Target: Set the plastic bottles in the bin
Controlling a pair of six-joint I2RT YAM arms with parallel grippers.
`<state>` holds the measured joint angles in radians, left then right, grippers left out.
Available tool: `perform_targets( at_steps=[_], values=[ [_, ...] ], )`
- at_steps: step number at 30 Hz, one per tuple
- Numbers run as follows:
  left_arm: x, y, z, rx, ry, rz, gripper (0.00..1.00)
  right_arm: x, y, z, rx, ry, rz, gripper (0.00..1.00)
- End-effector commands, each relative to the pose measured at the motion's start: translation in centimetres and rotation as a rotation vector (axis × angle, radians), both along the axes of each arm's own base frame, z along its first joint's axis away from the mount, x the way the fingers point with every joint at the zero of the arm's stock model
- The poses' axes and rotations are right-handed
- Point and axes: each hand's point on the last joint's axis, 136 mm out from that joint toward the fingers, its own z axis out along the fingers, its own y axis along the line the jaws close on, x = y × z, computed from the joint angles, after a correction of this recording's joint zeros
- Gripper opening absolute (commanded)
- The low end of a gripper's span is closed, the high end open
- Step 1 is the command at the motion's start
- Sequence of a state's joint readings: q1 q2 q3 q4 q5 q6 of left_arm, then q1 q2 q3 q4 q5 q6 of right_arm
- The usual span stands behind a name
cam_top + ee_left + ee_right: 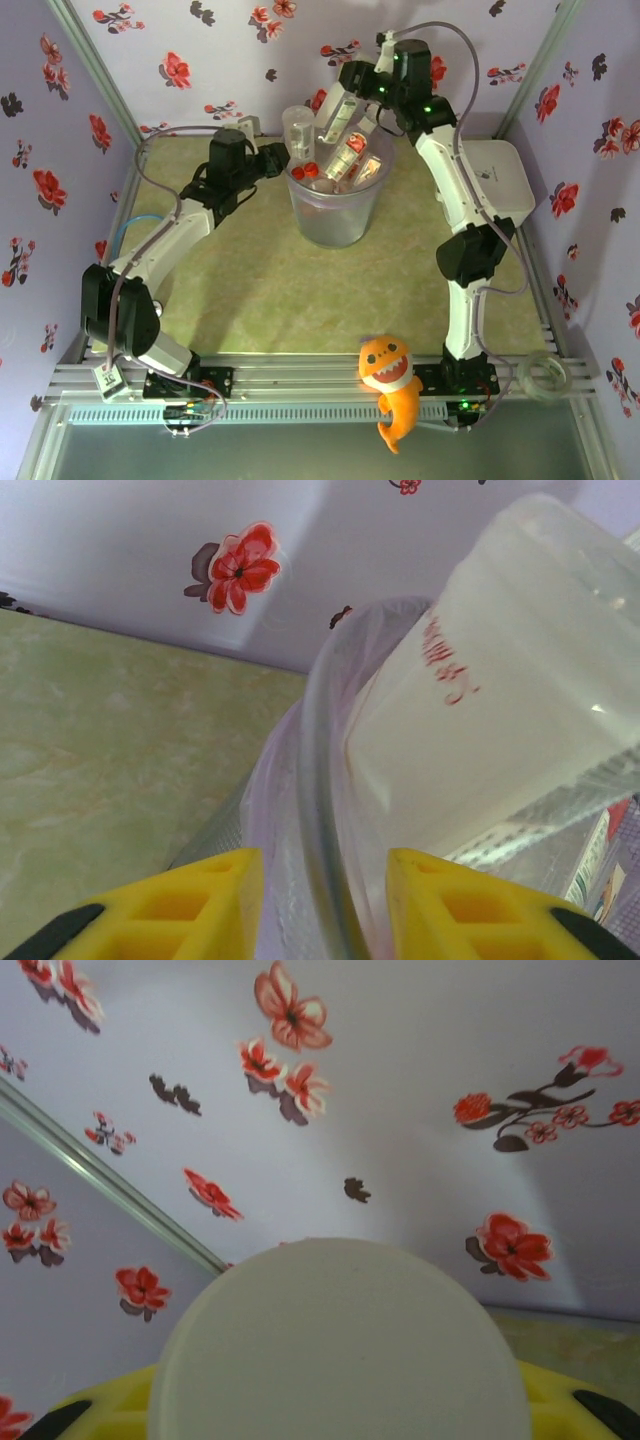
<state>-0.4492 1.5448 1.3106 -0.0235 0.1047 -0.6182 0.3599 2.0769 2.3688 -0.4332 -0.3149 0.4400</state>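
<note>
Green table (250, 290) down below, bin (335, 215) standing toward its back, crammed with plastic bottles (345, 160), left tool (325, 880) astride the bin's left rim, pinching or just apart I cannot tell, right tool (347, 98) clamped on a tilted bottle (336, 117) right above the bin

One bin (335, 215), about six bottles (350, 152), one toy (388, 375), one box (505, 180).

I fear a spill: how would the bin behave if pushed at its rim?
The bin is tall, narrower at its base, with plastic bottles poking above the rim, so a high push may tip it. Its thin translucent wall probably flexes.
</note>
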Motion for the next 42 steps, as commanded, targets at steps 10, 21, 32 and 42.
perform_targets(
  at_steps=[10, 21, 32, 42],
  values=[
    [1.0, -0.8, -0.4, 0.032, -0.003, -0.009, 0.27, -0.2, 2.8, -4.3, -0.192, 0.007, 0.027, 0.27],
    [1.3, -1.1, -0.2, 0.025, -0.008, -0.011, 0.25, -1.8, 5.1, -11.3, -0.287, 0.157, 0.102, 0.27],
    [1.2, -1.1, 0.3, 0.014, -0.018, -0.009, 0.24, -4.7, 6.4, -18.2, -0.455, 0.247, 0.136, 0.27],
    [1.1, -1.0, 0.9, 0.016, -0.029, -0.011, 0.24, -5.0, 5.8, -14.7, -0.32, 0.249, 0.133, 0.37]
  ],
)
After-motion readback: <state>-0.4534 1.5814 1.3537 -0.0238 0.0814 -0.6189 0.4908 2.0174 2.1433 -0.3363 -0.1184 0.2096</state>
